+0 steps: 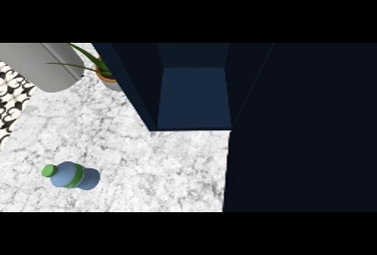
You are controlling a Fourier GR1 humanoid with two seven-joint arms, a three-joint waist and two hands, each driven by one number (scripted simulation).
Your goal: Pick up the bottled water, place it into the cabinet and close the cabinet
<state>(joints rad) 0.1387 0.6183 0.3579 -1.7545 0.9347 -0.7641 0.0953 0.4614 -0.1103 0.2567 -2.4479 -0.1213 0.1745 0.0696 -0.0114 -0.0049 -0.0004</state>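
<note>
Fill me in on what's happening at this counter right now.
Nothing is being handled yet: no robot hand shows in the head view. The bottled water stands alone on the marble counter, at the lower left. The dark blue cabinet stands open beyond it, its door swung out on the right. A potted plant sits behind.

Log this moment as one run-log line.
stage: before pickup | bottled water: on counter, lower left, untouched | cabinet: open, nothing seen inside | cabinet door: swung open at right | hands: not in view
</note>
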